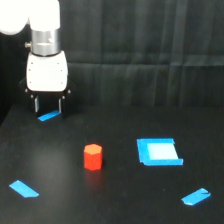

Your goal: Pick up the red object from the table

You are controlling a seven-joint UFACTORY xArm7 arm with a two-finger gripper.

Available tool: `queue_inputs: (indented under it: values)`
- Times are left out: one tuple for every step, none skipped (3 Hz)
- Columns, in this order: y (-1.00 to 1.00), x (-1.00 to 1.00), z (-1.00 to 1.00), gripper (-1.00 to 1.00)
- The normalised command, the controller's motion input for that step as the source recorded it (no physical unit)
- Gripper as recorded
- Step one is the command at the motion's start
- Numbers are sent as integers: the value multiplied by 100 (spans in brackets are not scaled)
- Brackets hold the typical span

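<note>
Small matte orange-red hexagonal block point(93, 156) stands upright, untouched, on the matte black table point(115, 200); flat blue square piece point(158, 152) lies toward the exterior view's right of it; white gripper point(48, 105), fingers apart and empty, hangs well behind the block, over a blue tape strip point(49, 116).

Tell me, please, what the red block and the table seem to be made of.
The red hexagonal block looks like plastic or painted wood: its colour is even and matte, with flat faces and no glare. Which of the two, the view cannot settle. The table seems covered with a black matte sheet or board; it gives only a faint, dull sheen.
</note>
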Motion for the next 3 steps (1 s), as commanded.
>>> queue_inputs:
  values:
    - [13, 61, -40, 96]
    - [-7, 58, -41, 93]
    - [-46, 73, -6, 100]
